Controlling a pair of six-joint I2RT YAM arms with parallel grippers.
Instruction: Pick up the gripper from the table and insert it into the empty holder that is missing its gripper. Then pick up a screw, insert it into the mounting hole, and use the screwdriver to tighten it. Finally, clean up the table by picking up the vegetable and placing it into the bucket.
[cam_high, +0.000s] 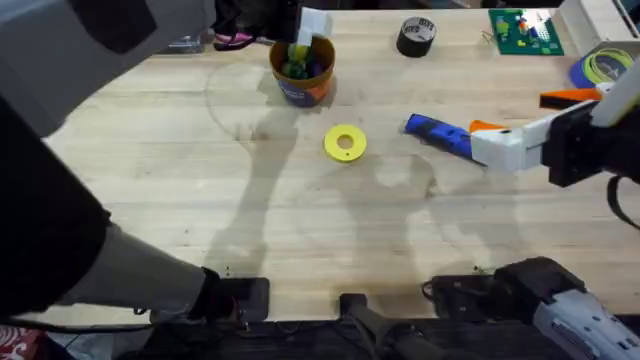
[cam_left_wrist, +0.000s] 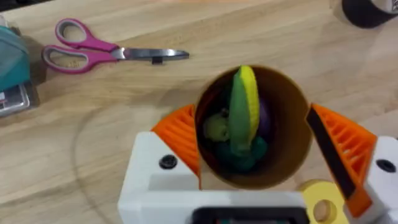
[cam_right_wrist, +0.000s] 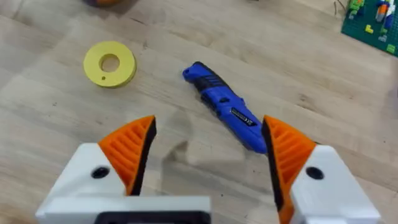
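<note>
Left tool spread open over the bucket; vegetable inside bucket. Right tool open, empty, beside screwdriver, well apart from bucket.

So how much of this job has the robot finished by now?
It looks nearly done. The yellow toy vegetable with a green end already stands inside the round orange-brown bucket, with the open left gripper straddling the rim. Both its white mounts carry orange tips. The stubby blue screwdriver lies on the wood-grain table before the open right gripper. Little seems left beyond withdrawing.
</note>
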